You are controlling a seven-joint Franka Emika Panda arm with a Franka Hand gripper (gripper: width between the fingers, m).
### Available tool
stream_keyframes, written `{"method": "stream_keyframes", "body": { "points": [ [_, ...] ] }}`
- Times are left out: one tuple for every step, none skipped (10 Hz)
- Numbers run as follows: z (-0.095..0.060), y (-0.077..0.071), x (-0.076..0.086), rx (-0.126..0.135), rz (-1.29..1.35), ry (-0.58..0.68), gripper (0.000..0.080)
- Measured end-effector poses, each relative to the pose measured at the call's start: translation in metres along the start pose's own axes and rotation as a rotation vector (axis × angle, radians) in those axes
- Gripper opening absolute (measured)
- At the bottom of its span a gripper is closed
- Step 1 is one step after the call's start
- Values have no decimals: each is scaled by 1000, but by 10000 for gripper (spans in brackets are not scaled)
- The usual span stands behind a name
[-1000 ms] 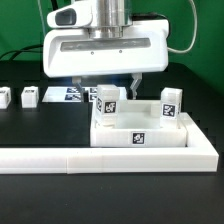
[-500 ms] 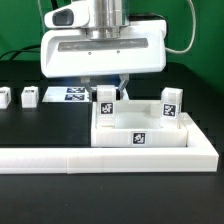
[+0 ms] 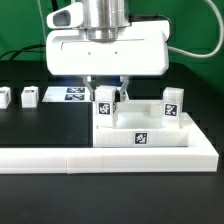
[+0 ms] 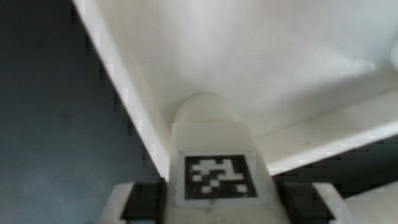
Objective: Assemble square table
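the gripper [image 3: 107,94] hangs over the corner of the slab [image 3: 140,137] on the exterior view's left, and its jaws are clamped on a leg [image 3: 106,106] – in the wrist view the fingers [image 4: 128,206] press against both flanks of the tagged block, with no gap showing. the leg stands upright at that corner, its foot on or in the round socket; whether it is fully seated i cannot tell. a second leg [image 3: 171,105] stands upright at the slab's corner on the exterior view's right, apart from the gripper. the slab sits against the long rail [image 3: 100,158] at the front, and the spare legs [image 3: 29,97] wait on the dark table well off to the exterior view's left, near the marker board [image 3: 70,93]. i judge the step in hand to be fitting this leg into its socket — likely turning it home. the next move calls for an upright leg, a firm grip through the turn, and no shove that would push the slab off the rail
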State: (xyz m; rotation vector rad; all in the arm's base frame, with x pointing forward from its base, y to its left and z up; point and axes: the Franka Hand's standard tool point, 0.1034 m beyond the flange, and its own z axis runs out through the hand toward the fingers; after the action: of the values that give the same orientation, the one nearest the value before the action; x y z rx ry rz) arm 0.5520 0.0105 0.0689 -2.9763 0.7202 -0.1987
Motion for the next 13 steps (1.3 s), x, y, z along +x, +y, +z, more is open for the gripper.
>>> {"method": "stream_keyframes", "body": {
  "points": [
    [0,-1,-1,2,111,7,290],
    [0,-1,-2,6,247,12,291],
    [1,-3,-3,10,382,10,291],
    [1,-4,-3,12,509,10,291],
    [1,-5,-3,11,596,12,291],
    [1,-4,-2,15,671,9,291],
    [1,-4,-2,20,721,7,291],
    [1,-4,-2,19,715,7,297],
    [1,-3,-2,18,671,8,297],
    [1,0,0,18,575,9,490],
    [1,2,2,17,524,11,597],
    [1,4,3,16,421,13,633],
    [1,6,4,14,289,14,633]
  ]
}}
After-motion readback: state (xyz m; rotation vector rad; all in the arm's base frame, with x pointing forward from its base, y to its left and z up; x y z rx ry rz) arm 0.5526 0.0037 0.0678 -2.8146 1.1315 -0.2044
